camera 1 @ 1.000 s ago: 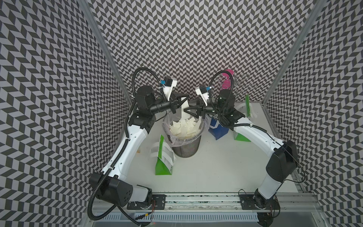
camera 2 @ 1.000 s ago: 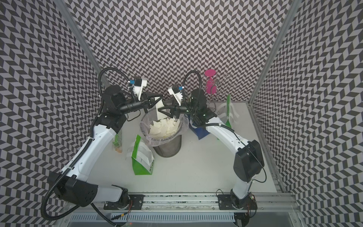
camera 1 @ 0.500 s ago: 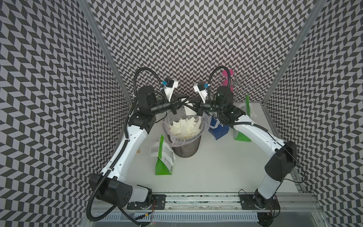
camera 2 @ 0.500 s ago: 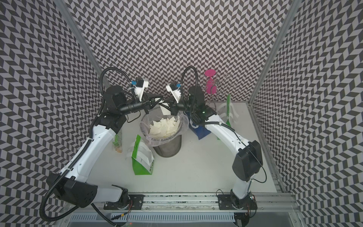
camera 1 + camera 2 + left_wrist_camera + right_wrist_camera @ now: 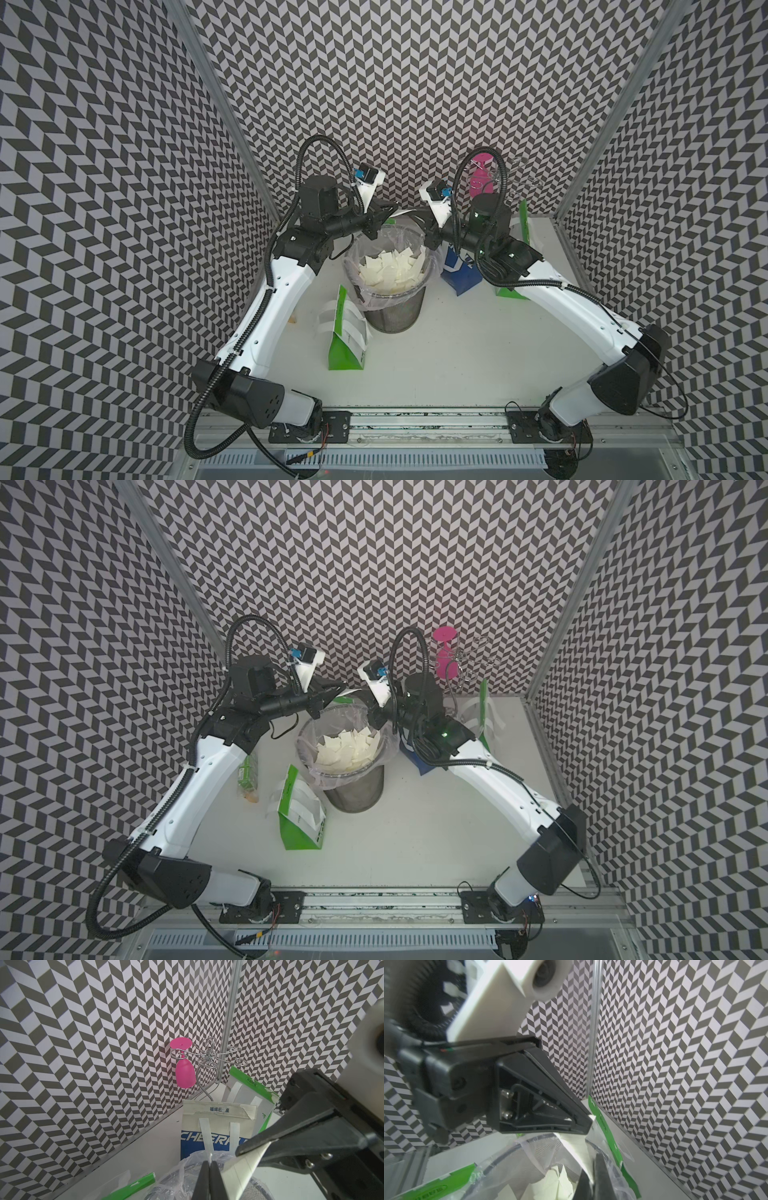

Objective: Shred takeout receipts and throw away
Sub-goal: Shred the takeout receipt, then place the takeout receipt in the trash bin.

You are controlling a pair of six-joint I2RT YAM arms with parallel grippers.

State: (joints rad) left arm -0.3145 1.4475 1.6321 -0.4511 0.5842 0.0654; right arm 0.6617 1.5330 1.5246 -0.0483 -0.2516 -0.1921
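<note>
A white takeout receipt (image 5: 243, 1167) is stretched between my two grippers, just above the far rim of the mesh bin (image 5: 395, 311). My left gripper (image 5: 208, 1162) is shut on one end of it. My right gripper (image 5: 591, 1165) is shut on the other end, where the receipt (image 5: 577, 1153) runs up between its fingers. In both top views the two grippers, left (image 5: 392, 207) and right (image 5: 419, 215), nearly meet tip to tip. Several torn white scraps (image 5: 390, 268) lie inside the bin's clear plastic liner.
A green-and-white bag (image 5: 345, 332) stands in front of the bin on its left. A blue-and-white bag (image 5: 459, 270) is to the right of the bin, and a second green bag (image 5: 521, 220) stands behind it. A pink glass (image 5: 482, 174) hangs on a wire rack in the back corner. A green packet (image 5: 248, 775) lies under the left arm.
My right gripper has shut on the receipt. It has risen slightly toward the back wall above the bin.
</note>
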